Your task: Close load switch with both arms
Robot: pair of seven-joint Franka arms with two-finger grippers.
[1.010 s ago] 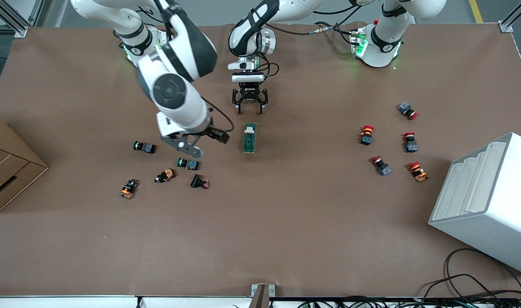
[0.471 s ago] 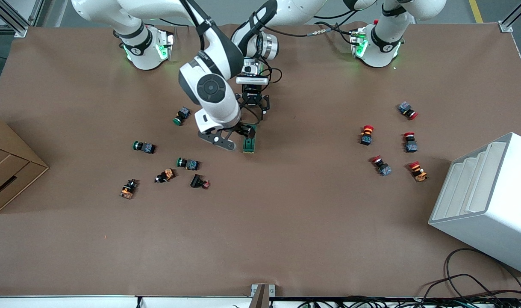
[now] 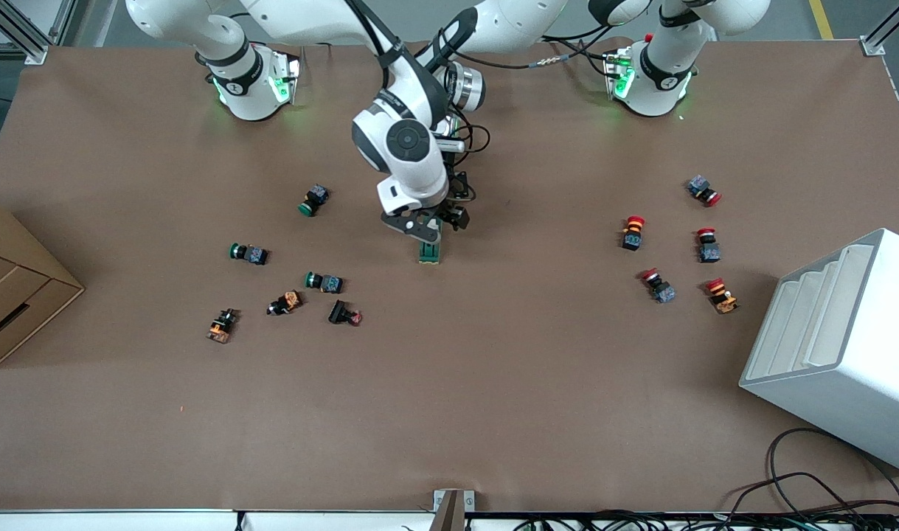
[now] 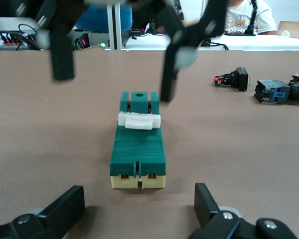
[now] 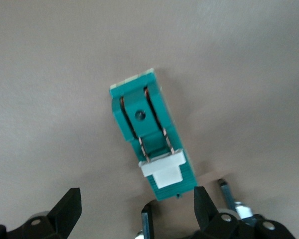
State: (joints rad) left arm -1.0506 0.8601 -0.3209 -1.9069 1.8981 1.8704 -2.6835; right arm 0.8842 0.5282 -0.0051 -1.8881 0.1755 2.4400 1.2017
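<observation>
The dark green load switch (image 3: 429, 251) with its white lever lies at mid-table, largely under the right arm's hand. In the left wrist view the load switch (image 4: 138, 144) lies flat, with its cream end just ahead of my open left gripper (image 4: 137, 209), apart from it. The left gripper (image 3: 459, 195) is mostly hidden in the front view. My right gripper (image 3: 436, 223) hangs open just over the switch. In the right wrist view the switch (image 5: 149, 134) lies ahead of the right gripper (image 5: 134, 211), with the white lever end closest. Neither gripper touches it.
Green-capped and orange push buttons (image 3: 324, 282) lie scattered toward the right arm's end, one (image 3: 314, 200) close to the arms. Red-capped buttons (image 3: 632, 232) lie toward the left arm's end, near a white rack (image 3: 840, 346). A cardboard box (image 3: 14, 287) stands at the right arm's end.
The right arm swung from over the scattered push buttons to over the load switch. The left gripper moved toward the switch's end. The switch has not moved.
</observation>
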